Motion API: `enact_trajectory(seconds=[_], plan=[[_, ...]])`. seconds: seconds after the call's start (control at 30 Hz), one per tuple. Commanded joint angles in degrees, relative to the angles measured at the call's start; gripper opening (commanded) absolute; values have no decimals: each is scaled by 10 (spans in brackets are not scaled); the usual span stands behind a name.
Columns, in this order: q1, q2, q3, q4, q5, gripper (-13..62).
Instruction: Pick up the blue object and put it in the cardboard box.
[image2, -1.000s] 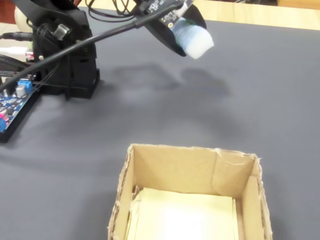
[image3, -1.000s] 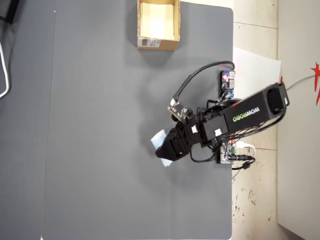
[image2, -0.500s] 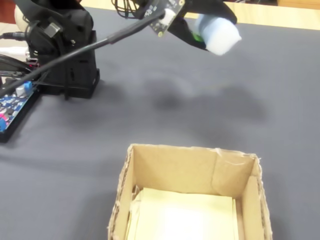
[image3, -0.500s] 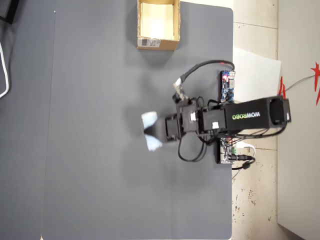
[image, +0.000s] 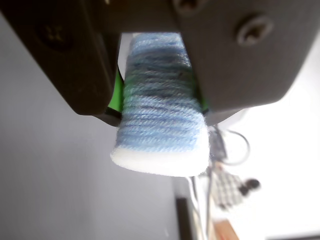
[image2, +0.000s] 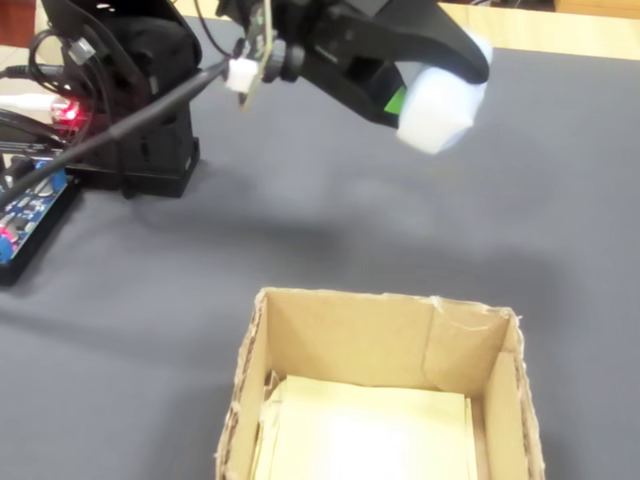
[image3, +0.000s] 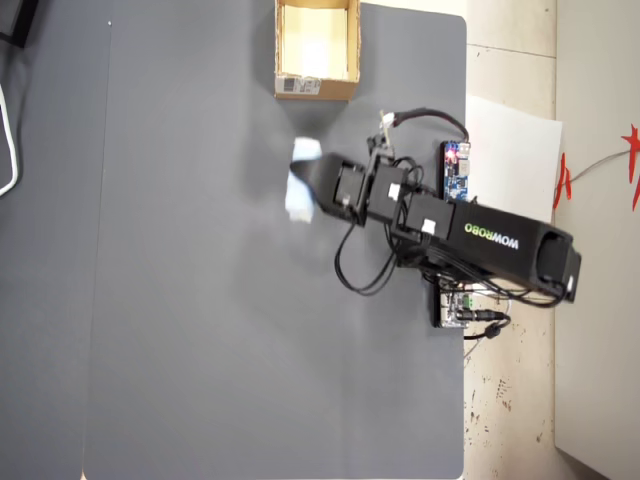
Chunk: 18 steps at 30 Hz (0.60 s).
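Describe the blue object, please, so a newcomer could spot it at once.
On the grey mat, follow the black arm to its tip. The blue roll sits pinched between the fingers, in the air: pale, yarn-wound with white ends, unlike the tan box.

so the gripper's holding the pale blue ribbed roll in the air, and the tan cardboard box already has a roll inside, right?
Not quite. The gripper does hold the pale blue ribbed roll aloft, but the tan cardboard box holds no roll: the fixed view shows only its pale interior.
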Motion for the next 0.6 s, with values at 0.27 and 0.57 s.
enact_trajectory(seconds=[0.27, 0.57], plan=[[123, 41, -39, -40, -33, 109], [228, -40, -144, 29, -49, 109]])
